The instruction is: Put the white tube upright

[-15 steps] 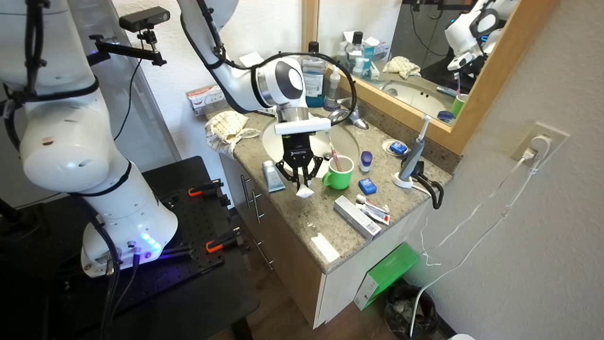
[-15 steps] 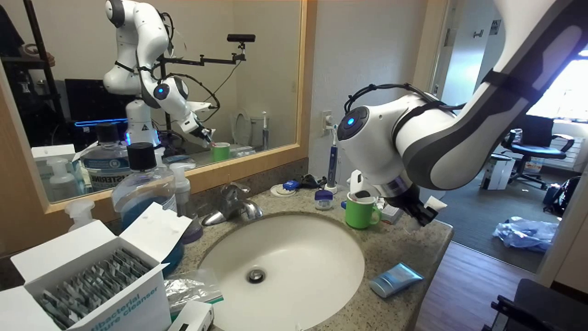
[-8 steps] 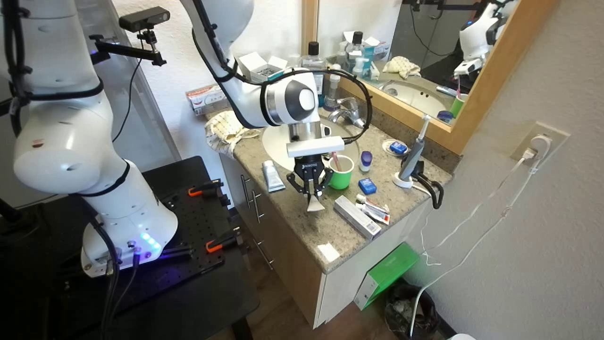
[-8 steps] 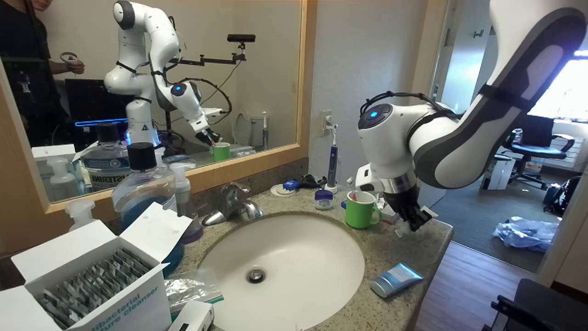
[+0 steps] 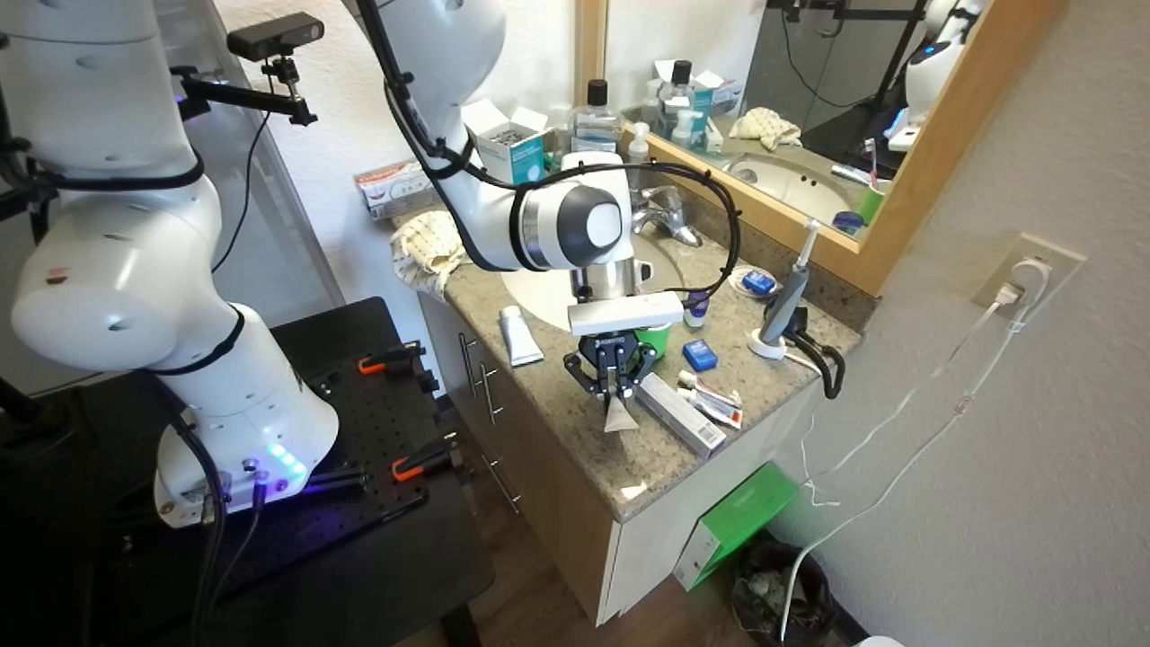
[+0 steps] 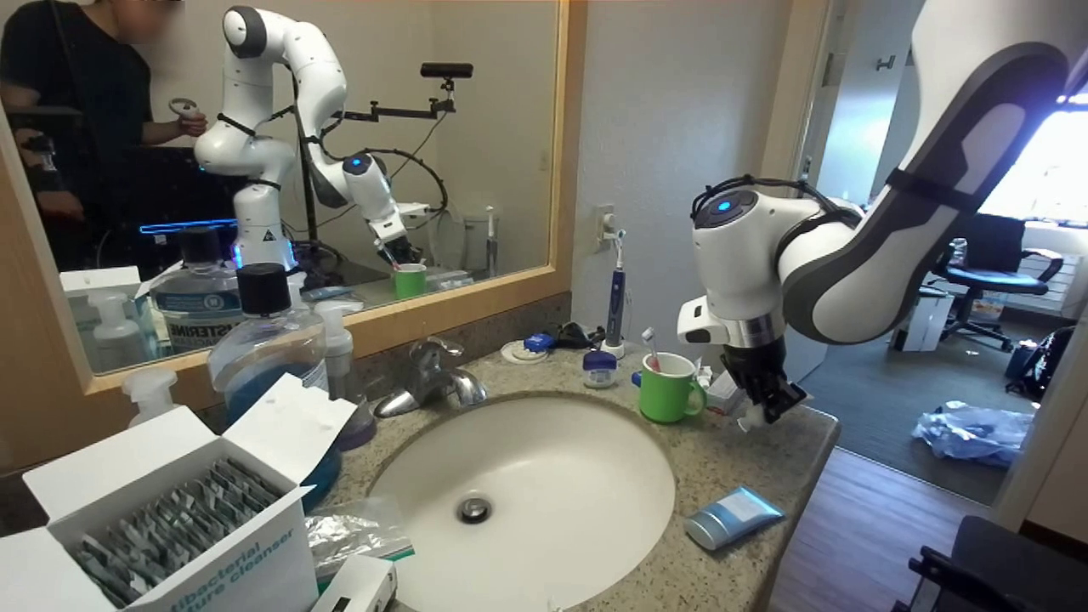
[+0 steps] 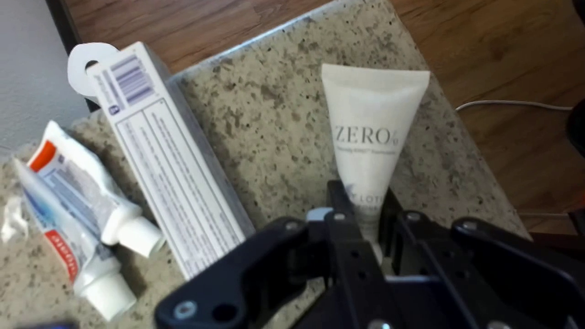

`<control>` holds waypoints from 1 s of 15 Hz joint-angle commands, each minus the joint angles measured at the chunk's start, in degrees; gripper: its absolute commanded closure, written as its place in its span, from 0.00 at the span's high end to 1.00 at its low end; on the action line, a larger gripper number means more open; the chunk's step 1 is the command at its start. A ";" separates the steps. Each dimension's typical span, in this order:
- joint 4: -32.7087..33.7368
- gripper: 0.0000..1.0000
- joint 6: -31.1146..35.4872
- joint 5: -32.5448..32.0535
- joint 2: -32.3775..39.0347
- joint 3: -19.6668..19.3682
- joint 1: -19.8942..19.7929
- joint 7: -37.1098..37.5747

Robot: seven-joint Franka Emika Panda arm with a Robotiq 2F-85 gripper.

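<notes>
Jaws nearly together, the black two-fingered gripper [image 7: 364, 201] pinches the small white plastic tube [image 7: 374, 121], flat end toward twelve o'clock in the wrist view. Released leaning, it may topple off its narrow end; a swing toward nine may hit the long white cardboard box [image 7: 169, 160]. At the gripper's nine in an exterior view, a green mug [image 6: 665, 394] holds a toothbrush [image 6: 651, 345]; farther, a white cardboard carton [image 6: 255, 557] holds sachets [image 6: 180, 529].

In an exterior view, the window [image 6: 1041, 161] past two o'clock is overexposed; in an exterior view, glare whitens the countertop [image 5: 620, 463] toward five o'clock. In the wrist view, the red-labelled toothpaste tube [image 7: 71, 242] toward eight o'clock is blurred.
</notes>
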 commanded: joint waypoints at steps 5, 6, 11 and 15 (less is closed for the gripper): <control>-0.79 0.07 0.17 -0.27 -1.09 -0.27 0.43 0.41; -1.07 0.07 -0.19 -1.07 -1.66 -0.48 0.73 1.38; -2.57 0.07 -1.13 -5.74 -4.21 -0.58 2.26 6.15; -4.31 0.07 -4.62 -12.94 -7.00 0.20 4.35 13.49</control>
